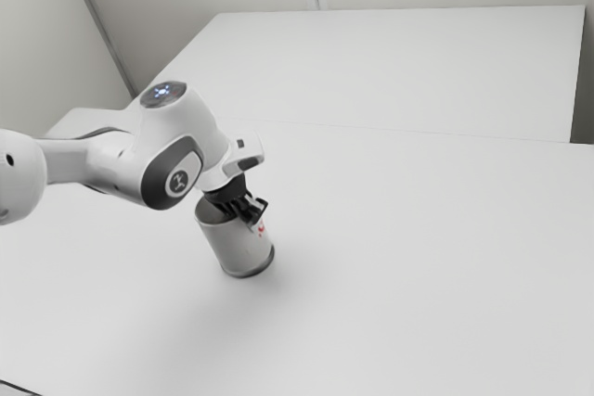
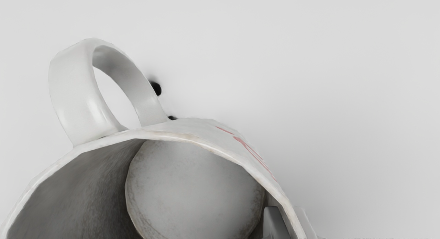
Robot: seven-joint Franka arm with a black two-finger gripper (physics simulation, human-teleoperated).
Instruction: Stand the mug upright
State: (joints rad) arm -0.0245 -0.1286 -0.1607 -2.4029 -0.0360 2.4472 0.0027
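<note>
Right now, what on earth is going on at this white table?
A white robot arm with a black two-finger gripper is holding a white ceramic mug with red markings by its wall, one finger inside and one outside. The mug's mouth is toward the gripper and its base toward the table. The job is to set it upright; whether it stands flat yet, I can't tell.

Bright, diffuse light washes a pale bench [image 1: 418,229] as a soft shadow spreads near the base of a mug [image 1: 239,246]; in the wrist view, its handle [image 2: 70,91] gleams above a gray, shaded interior.
</note>
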